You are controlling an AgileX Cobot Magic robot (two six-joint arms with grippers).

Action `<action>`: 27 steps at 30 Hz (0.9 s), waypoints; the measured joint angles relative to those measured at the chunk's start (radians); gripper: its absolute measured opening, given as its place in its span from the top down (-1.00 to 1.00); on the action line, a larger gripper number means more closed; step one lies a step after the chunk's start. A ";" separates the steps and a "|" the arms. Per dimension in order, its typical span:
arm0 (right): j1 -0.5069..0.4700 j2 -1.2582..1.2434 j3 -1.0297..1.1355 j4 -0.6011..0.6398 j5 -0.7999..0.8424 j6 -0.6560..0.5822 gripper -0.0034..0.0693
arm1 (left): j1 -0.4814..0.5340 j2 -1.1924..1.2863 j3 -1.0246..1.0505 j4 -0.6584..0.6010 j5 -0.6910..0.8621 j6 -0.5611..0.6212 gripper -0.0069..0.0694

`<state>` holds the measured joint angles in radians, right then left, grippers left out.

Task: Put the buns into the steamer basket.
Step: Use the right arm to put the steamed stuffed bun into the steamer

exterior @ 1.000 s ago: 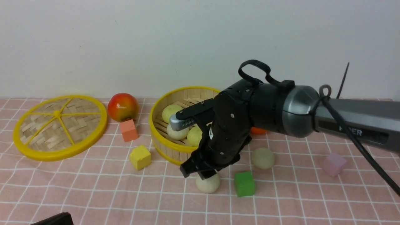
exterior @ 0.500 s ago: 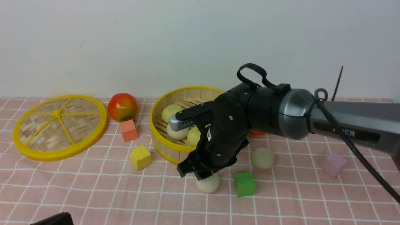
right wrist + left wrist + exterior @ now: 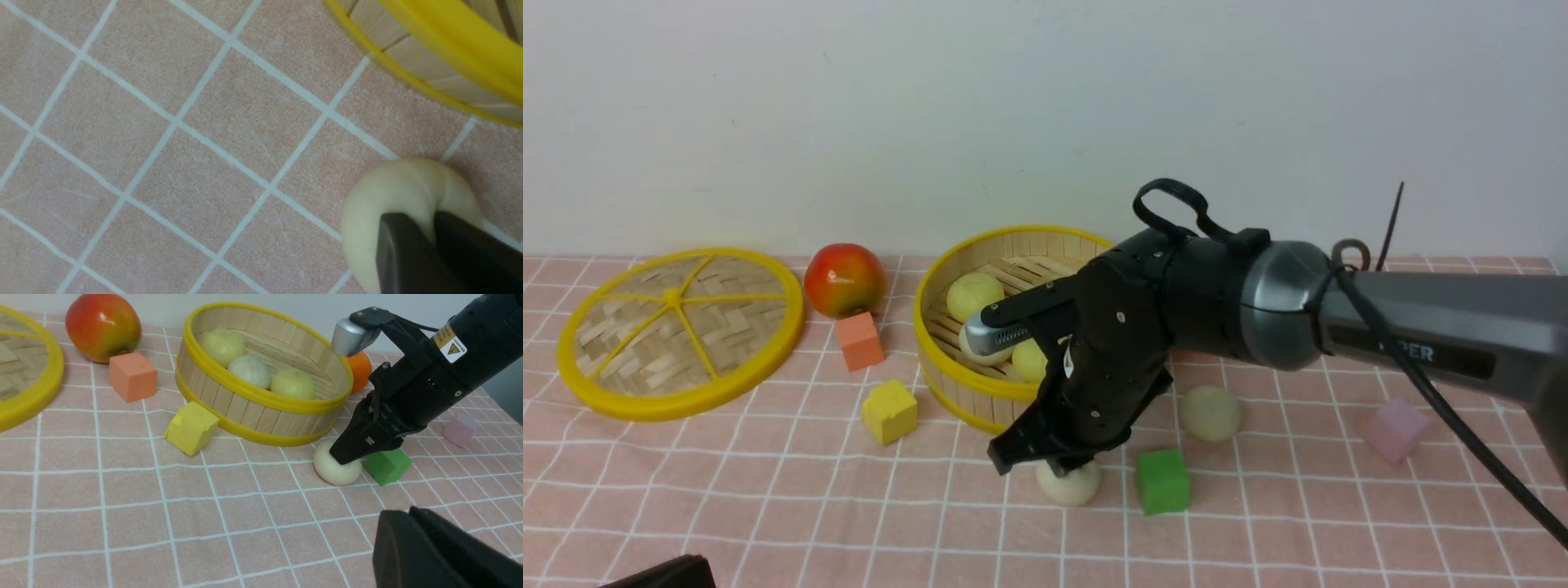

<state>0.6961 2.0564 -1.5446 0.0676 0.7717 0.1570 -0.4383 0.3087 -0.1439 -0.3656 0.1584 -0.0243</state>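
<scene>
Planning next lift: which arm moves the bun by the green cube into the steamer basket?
Right arm: the right fingers pinch that bun, close beside the steamer basket; the left fingers sit well apart from it.

Pinching an off-white bun [image 3: 392,192] with the right gripper [image 3: 430,220], dark fingers [image 3: 404,257] nearly together and sunk into the dough. Lying on pink checked cloth [image 3: 163,163], near the steamer basket [image 3: 449,49] but apart from its slatted wall.

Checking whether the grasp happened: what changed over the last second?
The right gripper came down slightly and closed on the front bun, pinching it; the bun still sits on the cloth. The steamer basket, its three buns, the other loose bun and the blocks stayed put.
</scene>
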 joint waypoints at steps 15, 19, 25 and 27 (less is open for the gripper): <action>-0.136 -0.086 -0.095 -0.068 -0.157 -0.025 0.86 | 0.000 0.000 0.000 0.000 0.000 0.000 0.72; -0.158 -0.035 -0.095 -0.068 -0.178 -0.025 0.86 | 0.000 0.000 0.000 0.000 0.000 0.000 0.72; -0.170 0.024 -0.095 -0.079 -0.235 -0.025 0.86 | 0.000 0.000 0.000 0.000 0.000 0.000 0.72; -0.171 0.033 -0.095 -0.087 -0.249 -0.025 0.86 | 0.000 0.000 0.000 0.000 0.000 0.000 0.72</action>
<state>0.5247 2.0894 -1.6397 -0.0197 0.5231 0.1319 -0.4383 0.3087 -0.1439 -0.3656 0.1589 -0.0243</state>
